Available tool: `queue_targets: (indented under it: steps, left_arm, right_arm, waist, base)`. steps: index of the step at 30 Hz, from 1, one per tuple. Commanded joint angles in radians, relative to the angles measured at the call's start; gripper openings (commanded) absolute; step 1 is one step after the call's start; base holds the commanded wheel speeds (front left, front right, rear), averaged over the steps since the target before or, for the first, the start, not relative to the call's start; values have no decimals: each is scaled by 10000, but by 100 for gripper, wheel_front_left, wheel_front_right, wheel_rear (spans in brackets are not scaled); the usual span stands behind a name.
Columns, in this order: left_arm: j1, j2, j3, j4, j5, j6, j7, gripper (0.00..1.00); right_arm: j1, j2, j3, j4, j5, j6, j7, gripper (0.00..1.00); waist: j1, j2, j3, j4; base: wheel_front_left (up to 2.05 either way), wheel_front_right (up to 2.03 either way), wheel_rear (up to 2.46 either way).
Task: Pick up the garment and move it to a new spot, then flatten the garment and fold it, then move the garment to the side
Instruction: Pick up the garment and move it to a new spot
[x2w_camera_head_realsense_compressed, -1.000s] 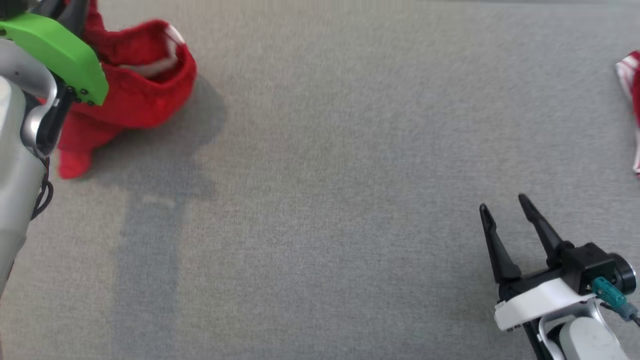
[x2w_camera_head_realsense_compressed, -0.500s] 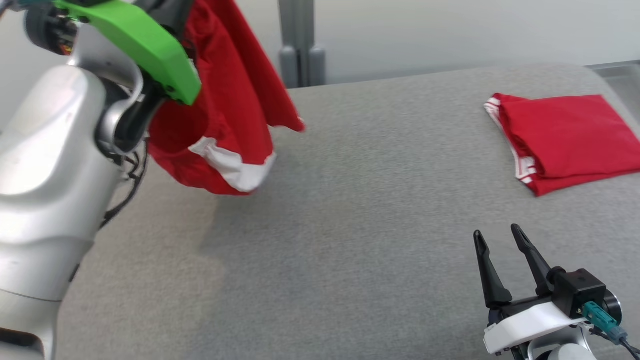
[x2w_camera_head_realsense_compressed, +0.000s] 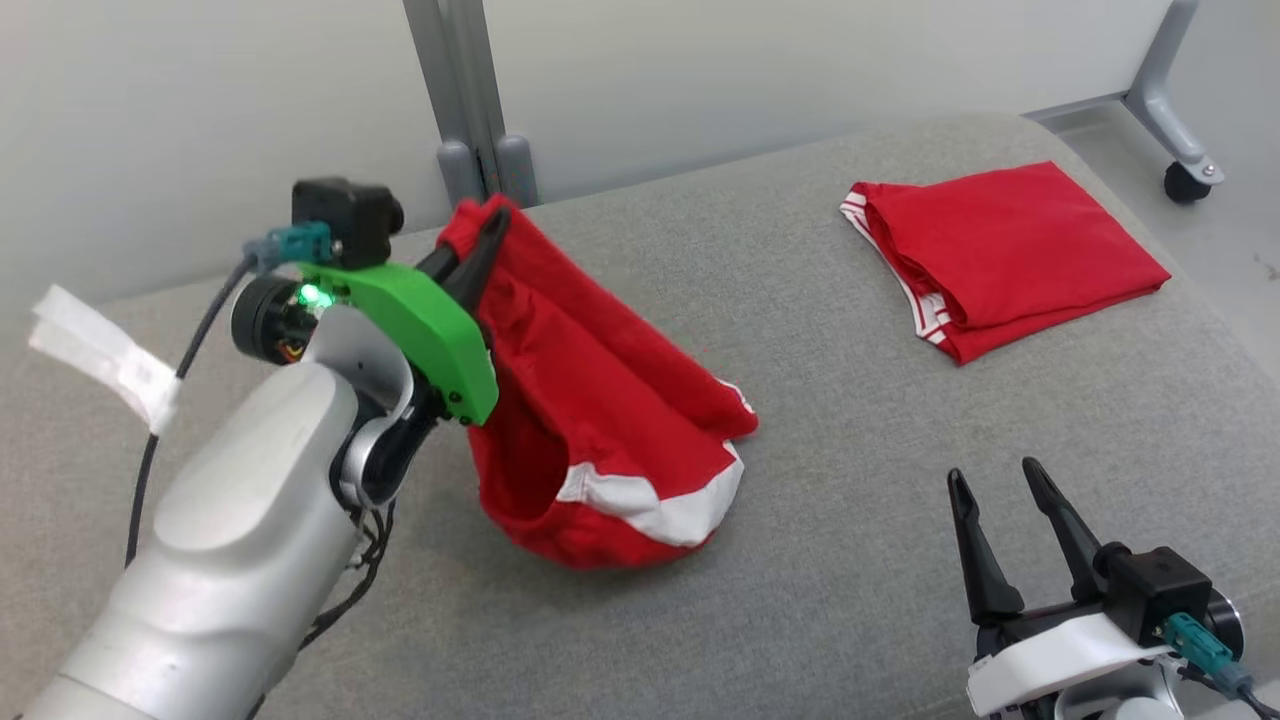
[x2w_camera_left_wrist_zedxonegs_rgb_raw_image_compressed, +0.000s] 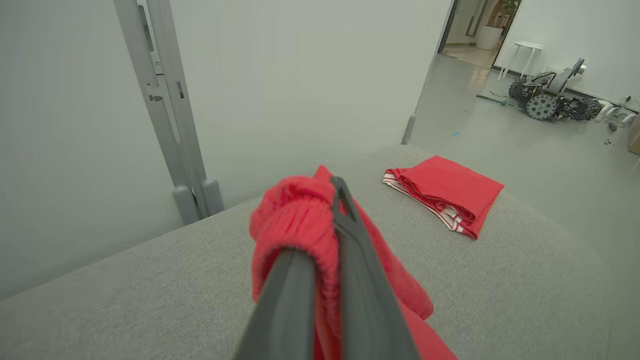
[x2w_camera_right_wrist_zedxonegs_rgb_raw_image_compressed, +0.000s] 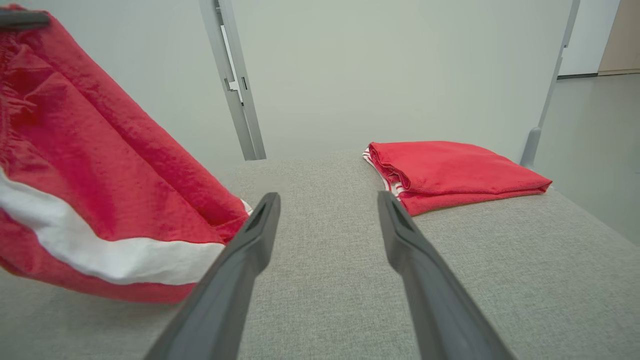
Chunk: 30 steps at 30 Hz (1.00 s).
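Left end effector (x2w_camera_head_realsense_compressed: 478, 255) pinches red white-trimmed fabric garment (x2w_camera_head_realsense_compressed: 600, 420) over grey upholstered bench (x2w_camera_head_realsense_compressed: 850, 480); right end effector (x2w_camera_head_realsense_compressed: 992, 478) spread, empty. Pick-up done; flattening, folding outstanding.

- Two red cloth garments with white trim: the hanging red garment (x2w_camera_head_realsense_compressed: 600, 420) over the left half of the grey padded surface (x2w_camera_head_realsense_compressed: 850, 480), and the folded red garment (x2w_camera_head_realsense_compressed: 1010, 250) lying flat near its far right corner.
- Two grippers with long dark fingers: the left gripper (x2w_camera_head_realsense_compressed: 492, 220), pinched closed on the hanging one's upper edge, and the right gripper (x2w_camera_head_realsense_compressed: 995, 480), fingers spread, at the near right corner.
- One grey metal upright (x2w_camera_head_realsense_compressed: 465, 90) behind the far edge.
- One black caster wheel (x2w_camera_head_realsense_compressed: 1185, 182) beyond the far right corner.
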Motion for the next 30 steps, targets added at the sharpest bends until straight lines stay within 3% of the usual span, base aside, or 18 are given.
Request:
queue_targets:
  steps: [1, 7, 8, 9, 13, 17, 20, 30]
  left_arm:
    - [307, 98, -45, 226, 274, 177, -383, 0]
    - [1053, -253, -548, 1814, 999, 143, -1945, 0]
    - [1116, -327, -634, 2104, 1120, 113, -2203, 29]
    - [1151, -417, -761, 2434, 1369, 77, -2542, 100]
    - [1244, -711, -808, 3062, 2251, 414, -3219, 100]
    - [2336, -556, 26, 1380, 3856, 1350, -3244, 100]
    - [3725, -511, 986, 83, 4551, 1743, -3238, 100]
    - [7630, -933, 3282, -1453, 5117, 1721, -3244, 100]
  right_arm:
    - [-94, 4, 10, -52, -52, -3, -2, 100]
    - [-483, -79, -17, -65, -157, -3, -2, 100]
    - [-508, -97, -20, -51, -177, -3, -2, 100]
    - [-528, -133, -22, -42, -199, -3, -2, 100]
    - [-320, -268, -48, 49, -282, -3, -2, 100]
    - [103, -154, -341, 84, -585, -3, -2, 100]
    - [406, -18, -487, 76, -781, -3, -2, 100]
    - [899, 250, -339, 51, -644, -3, -2, 100]
  waist:
    - [1, -1, 691, 72]
    - [1, -1, 1557, 175]
    - [1, -1, 1589, 189]
    - [1, -1, 1592, 207]
    - [1, -1, 1215, 391]
    - [1, -1, 481, 716]
    - [1, -1, -10, 1082]
    - [1, -1, -943, 2216]
  base:
    - [0, 0, 0]
    - [0, 0, 0]
    - [0, 0, 0]
    - [0, 0, 0]
    - [0, 0, 0]
    - [0, 0, 0]
    - [0, 0, 0]
    - [0, 0, 0]
